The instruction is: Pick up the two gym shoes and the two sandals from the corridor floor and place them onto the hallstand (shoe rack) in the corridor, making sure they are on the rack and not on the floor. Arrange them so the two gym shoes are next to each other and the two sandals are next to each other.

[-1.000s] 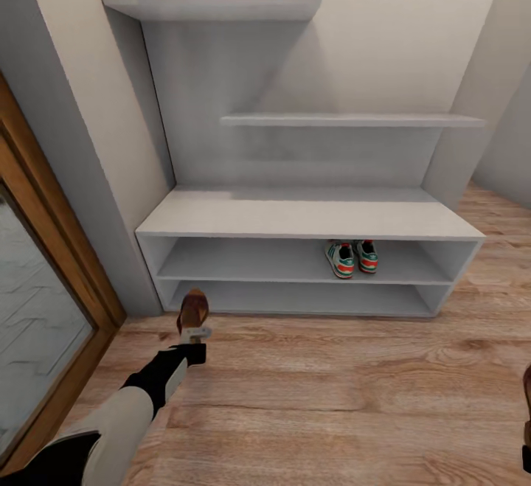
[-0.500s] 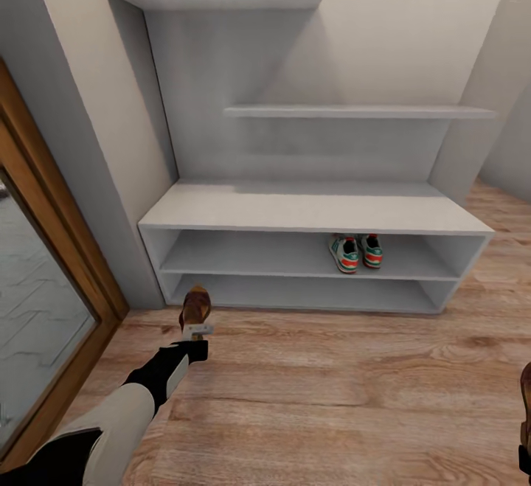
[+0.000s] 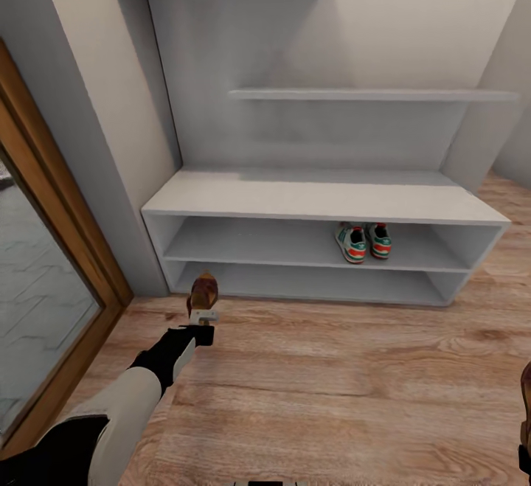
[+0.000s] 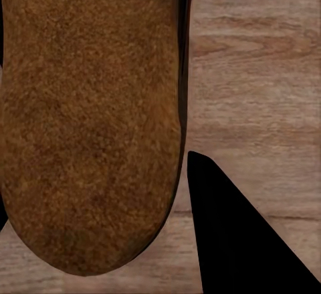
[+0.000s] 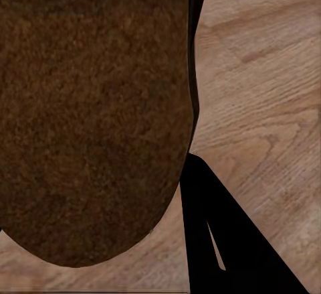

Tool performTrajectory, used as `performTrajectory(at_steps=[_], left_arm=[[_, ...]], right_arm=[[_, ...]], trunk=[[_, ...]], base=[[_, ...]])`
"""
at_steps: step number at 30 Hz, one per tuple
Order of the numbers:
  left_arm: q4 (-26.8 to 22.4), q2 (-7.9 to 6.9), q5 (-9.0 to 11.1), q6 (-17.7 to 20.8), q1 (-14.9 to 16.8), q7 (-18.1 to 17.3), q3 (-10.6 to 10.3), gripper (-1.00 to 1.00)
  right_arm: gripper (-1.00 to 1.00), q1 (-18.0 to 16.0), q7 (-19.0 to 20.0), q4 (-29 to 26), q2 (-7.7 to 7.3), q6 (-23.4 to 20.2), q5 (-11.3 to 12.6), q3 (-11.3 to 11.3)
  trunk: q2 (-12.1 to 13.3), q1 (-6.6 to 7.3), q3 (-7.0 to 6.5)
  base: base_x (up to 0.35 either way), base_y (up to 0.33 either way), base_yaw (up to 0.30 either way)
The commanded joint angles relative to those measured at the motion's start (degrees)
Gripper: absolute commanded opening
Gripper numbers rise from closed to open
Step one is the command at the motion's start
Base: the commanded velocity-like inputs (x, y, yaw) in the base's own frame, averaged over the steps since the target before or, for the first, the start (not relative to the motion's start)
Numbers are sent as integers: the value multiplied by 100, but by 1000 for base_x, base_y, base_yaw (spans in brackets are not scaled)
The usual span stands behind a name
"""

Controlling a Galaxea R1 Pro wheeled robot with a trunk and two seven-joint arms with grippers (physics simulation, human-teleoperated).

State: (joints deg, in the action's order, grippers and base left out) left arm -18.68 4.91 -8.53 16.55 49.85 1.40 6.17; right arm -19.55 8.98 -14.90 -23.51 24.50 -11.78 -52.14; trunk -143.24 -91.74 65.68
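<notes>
Sitting on hallstand [image 3: 317, 202] shelf: gym shoes [image 3: 363, 241]

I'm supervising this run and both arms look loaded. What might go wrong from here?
The left gripper carries a sandal low, level with the hallstand's bottom shelf; it may hit the shelf edge going in. The gym shoes sit right of centre on the upper shoe shelf, so the second sandal could end up apart from the first.

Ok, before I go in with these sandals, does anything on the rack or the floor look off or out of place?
Nothing stands out. The two gym shoes sit side by side, upright, on the upper open shelf of the hallstand, right of centre. The left gripper holds one sandal above the corridor floor; the right wrist view shows the other sandal.
</notes>
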Motion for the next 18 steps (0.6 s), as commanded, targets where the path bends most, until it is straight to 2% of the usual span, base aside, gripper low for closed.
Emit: performTrajectory(at_steps=[1,4,8,15,18], left_arm=[[-105,8,-79,58,8,-10,27,-100],[-302,12,-78,183,13,-13,-87,-100],[-733,12,-72,501,8,-9,-401,-100],[-1113,46,-74,829,11,-8,-498,-100],[-1438,64,-70,1002,14,-3,-509,-100]], right_arm=[[-100,-6,34,5,-1,19,-35,-50],[-100,-9,34,5,-2,19,-35,-50],[-100,-8,31,5,-1,19,-35,-50],[-100,-5,40,12,-3,21,-49,-36],[-100,-7,42,14,-4,20,-52,-33]], trunk=[[-4,-1,36],[-8,-9,129],[-11,-14,205],[-11,-14,217],[-11,-14,217]], base=[[0,0,65],[0,0,63],[0,0,24],[0,0,2],[0,0,0]])
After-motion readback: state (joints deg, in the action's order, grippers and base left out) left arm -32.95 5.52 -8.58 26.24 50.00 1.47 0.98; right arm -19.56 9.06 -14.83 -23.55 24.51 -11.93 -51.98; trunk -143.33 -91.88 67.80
